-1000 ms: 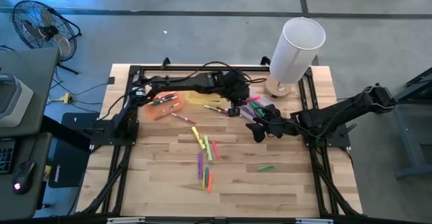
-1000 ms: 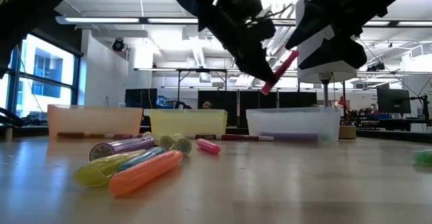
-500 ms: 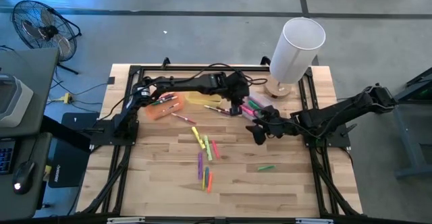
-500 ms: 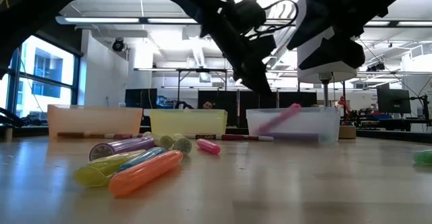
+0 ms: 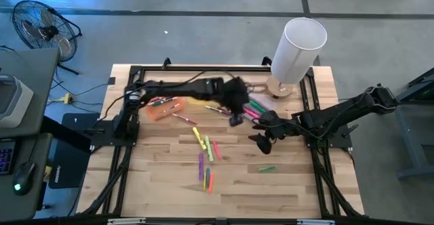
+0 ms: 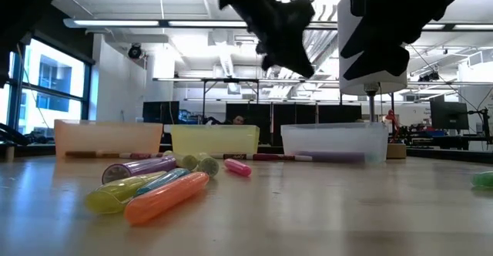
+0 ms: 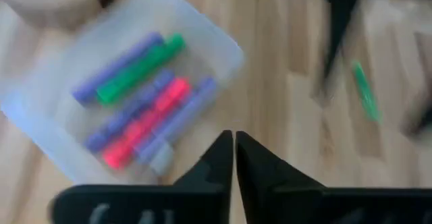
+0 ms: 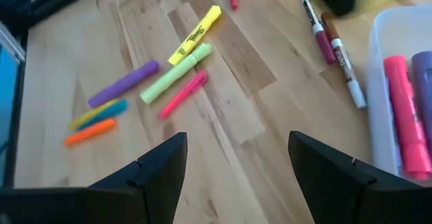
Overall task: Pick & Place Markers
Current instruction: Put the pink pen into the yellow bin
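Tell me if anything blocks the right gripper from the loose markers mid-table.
Nothing visible does. The right gripper, open, looks over bare wood straight to the loose markers; the left gripper hangs off to the side by the clear bin.

Lighting is looking pretty even from overhead, the wooden table is sitting bright with only soft shadows. In the low view the ceiling strip lights are blowing out white, and the arms are showing as black silhouettes against them. The near markers are going soft there. The left wrist view is smearing badly with motion blur; the right wrist view is staying fairly crisp.
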{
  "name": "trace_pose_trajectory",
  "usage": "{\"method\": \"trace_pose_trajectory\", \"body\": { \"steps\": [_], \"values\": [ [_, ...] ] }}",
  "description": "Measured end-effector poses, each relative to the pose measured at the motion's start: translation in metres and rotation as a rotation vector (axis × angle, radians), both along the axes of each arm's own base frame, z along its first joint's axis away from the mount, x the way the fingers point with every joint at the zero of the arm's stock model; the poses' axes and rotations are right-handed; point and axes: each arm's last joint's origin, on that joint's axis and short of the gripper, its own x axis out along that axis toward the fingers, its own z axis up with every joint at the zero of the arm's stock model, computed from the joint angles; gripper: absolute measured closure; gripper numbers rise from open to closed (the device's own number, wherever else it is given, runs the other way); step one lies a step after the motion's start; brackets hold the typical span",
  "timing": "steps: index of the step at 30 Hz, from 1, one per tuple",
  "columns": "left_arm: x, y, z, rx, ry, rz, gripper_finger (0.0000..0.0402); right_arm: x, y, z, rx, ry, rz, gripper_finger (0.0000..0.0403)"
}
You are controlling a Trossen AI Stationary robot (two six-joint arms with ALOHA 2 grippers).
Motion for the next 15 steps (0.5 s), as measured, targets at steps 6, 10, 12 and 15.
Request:
{"method": "trace_pose_trajectory", "body": {
  "steps": [6,10,12,15],
  "values": [
    [-0.036,-0.039,-0.017,-0.015,0.016,0.19,0.0396,-0.003,0.002,-0.003,-0.052,0.048,0.09,0.0156],
    [-0.068,-0.075,-0.029,-0.091,-0.071,0.268,0.0397,-0.003,0.002,-0.003,-0.076,0.056,0.124,0.0156],
    [-0.089,-0.093,-0.033,-0.105,-0.094,0.307,0.04,-0.003,0.003,-0.003,-0.09,0.053,0.135,0.0156],
    [-0.115,-0.116,-0.039,-0.109,-0.132,0.37,0.04,-0.002,0.003,-0.002,-0.096,0.04,0.138,0.0156]
  ]
}}
